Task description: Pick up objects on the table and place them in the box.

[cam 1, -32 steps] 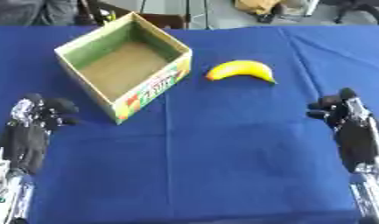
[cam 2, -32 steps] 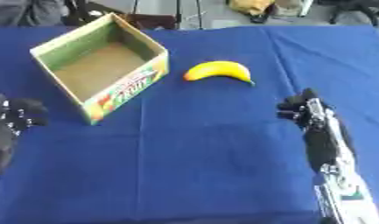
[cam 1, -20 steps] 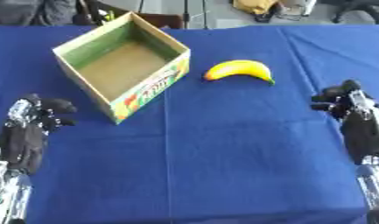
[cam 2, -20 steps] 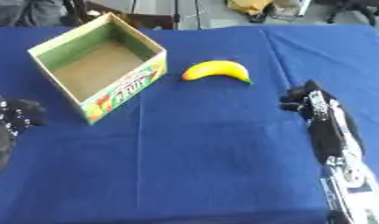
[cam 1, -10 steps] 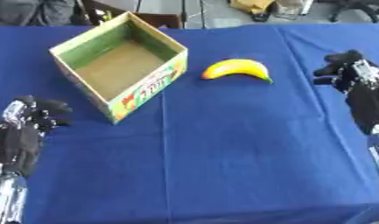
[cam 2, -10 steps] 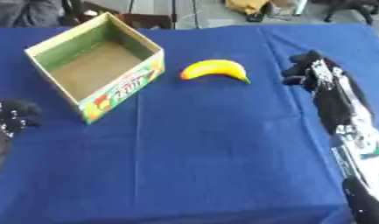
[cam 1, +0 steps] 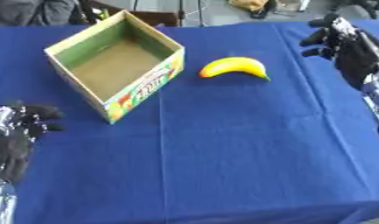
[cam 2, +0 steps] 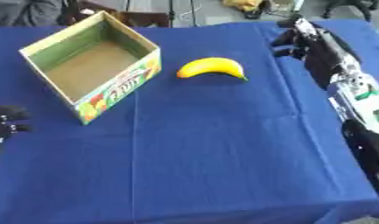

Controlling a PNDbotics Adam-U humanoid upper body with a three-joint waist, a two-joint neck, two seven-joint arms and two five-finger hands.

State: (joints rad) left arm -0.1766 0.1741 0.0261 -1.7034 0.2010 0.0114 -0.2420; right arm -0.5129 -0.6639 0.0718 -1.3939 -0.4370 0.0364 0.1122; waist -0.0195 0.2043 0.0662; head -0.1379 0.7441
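A yellow banana lies on the blue tablecloth, just right of an open cardboard box with green inner walls and nothing inside. My right hand hovers at the far right, beyond and to the right of the banana, with its fingers relaxed and nothing in them. My left hand hovers at the lower left, below the box, with its fingers loosely curled upward and holding nothing.
The cloth's far edge runs along the top, with chair legs and floor clutter behind it. The table's right edge drops away near my right arm.
My right hand has travelled up and away from the lower right toward the far right side, well above the table. The left hand has barely shifted. The banana and box have stayed put.
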